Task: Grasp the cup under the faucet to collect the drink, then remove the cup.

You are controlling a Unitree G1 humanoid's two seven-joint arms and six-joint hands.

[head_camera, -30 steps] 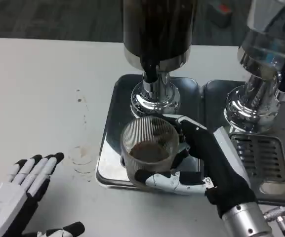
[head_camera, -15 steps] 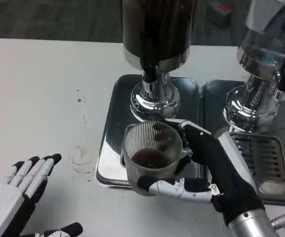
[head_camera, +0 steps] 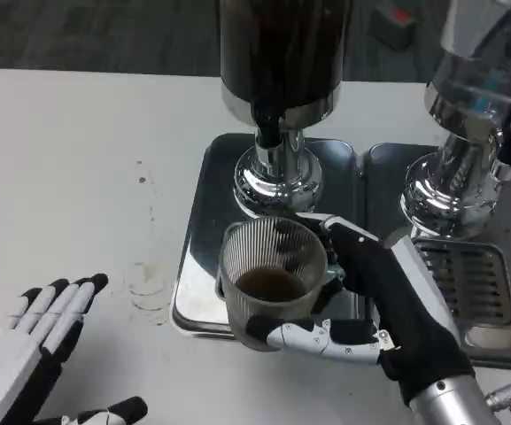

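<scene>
A: Nearest, at 7 o'clock?
B: The left hand (head_camera: pixel 34 341) lies on the tabletop (head_camera: pixel 69 168), fingers spread, holding nothing.
A: And the cup (head_camera: pixel 270 279)?
B: Center, above the tray's (head_camera: pixel 204 199) near edge, gripped by the right hand (head_camera: pixel 361 301); brown drink inside. The faucet (head_camera: pixel 270 131) stands at 12 o'clock beyond.

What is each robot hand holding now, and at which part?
The right robot hand grips the ribbed cup around its side wall, thumb across the lower front. The left robot hand holds nothing.
</scene>
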